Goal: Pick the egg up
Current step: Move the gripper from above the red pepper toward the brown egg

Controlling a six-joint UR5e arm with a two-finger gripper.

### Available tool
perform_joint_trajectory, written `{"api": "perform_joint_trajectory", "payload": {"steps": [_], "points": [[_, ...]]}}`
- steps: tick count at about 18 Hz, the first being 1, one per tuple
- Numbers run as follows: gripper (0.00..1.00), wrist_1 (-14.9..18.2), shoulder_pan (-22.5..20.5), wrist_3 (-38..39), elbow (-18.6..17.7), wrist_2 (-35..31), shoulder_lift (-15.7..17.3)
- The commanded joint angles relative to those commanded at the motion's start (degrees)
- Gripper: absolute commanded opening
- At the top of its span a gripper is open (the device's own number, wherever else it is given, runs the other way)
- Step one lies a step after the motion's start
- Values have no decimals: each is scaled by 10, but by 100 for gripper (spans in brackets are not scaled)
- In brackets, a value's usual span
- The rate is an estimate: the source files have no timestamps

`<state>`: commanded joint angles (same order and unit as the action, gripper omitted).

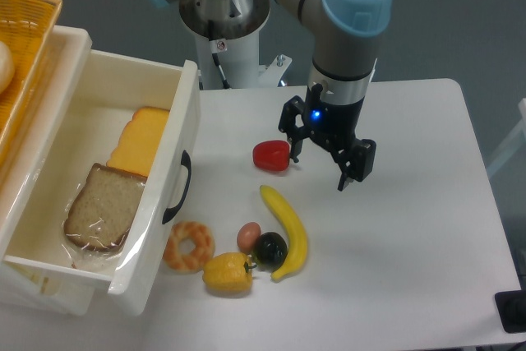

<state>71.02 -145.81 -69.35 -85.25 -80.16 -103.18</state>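
The egg (pixel 248 236) is a small pinkish-brown oval lying on the white table (pixel 411 228), wedged between a glazed doughnut (pixel 189 246) and a dark round fruit (pixel 269 248). My gripper (pixel 318 167) hangs open above the table, up and to the right of the egg, with nothing between its fingers. Its left finger stands just right of a red pepper (pixel 273 155); its right finger (pixel 345 175) points down over bare table.
A banana (pixel 288 229) curves right of the egg and a yellow pepper (pixel 228 274) lies just below it. An open white drawer (pixel 156 203) with bread and cheese fills the left side. A yellow basket (pixel 25 39) sits at far left.
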Motion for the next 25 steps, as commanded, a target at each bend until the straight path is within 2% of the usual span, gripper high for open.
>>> {"api": "perform_joint_trajectory", "payload": {"steps": [7,9,12,14,20,23,25], "points": [[100,-1,8,3,-11,10,1],[100,-3,9,28,-21,11,3],[100,-45,7,47,-41,28,0],[100,-47,7,47,-49,55,0],[100,-48,12,46,-59,57,-6],[100,-51,24,25,-60,55,-17],[100,-53,33,-37,-60,50,-24]]}}
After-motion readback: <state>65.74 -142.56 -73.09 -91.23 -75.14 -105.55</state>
